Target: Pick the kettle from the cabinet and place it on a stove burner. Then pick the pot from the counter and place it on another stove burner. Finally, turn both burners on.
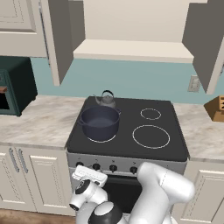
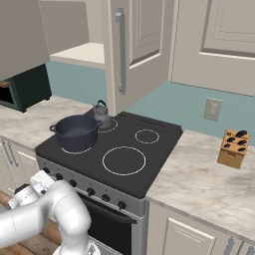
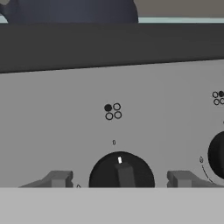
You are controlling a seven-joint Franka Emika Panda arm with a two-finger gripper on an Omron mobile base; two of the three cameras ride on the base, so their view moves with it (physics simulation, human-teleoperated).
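Observation:
The dark navy pot (image 1: 99, 121) (image 2: 75, 131) sits on the front-left stove burner, and the small grey kettle (image 1: 105, 99) (image 2: 101, 113) stands on the back-left burner right behind it. The two right burners (image 1: 151, 136) (image 2: 124, 160) are bare. My gripper (image 1: 84, 169) (image 2: 40, 180) (image 3: 120, 179) is low at the stove's front panel, at its left end. In the hand view its fingertips (image 3: 57, 178) stand open on either side of a black knob (image 3: 121, 173), with a gap on each side. The pot's dark wall (image 3: 70, 11) shows above the panel. The cabinet shelf (image 1: 131, 49) is bare.
Both cabinet doors (image 1: 59, 39) (image 2: 132, 45) hang open above the stove. A dark green oven (image 1: 13, 85) sits on the left counter (image 1: 39, 118), a wooden knife block (image 1: 216, 108) (image 2: 233, 148) on the right one. A second knob (image 3: 217, 154) lies to the right.

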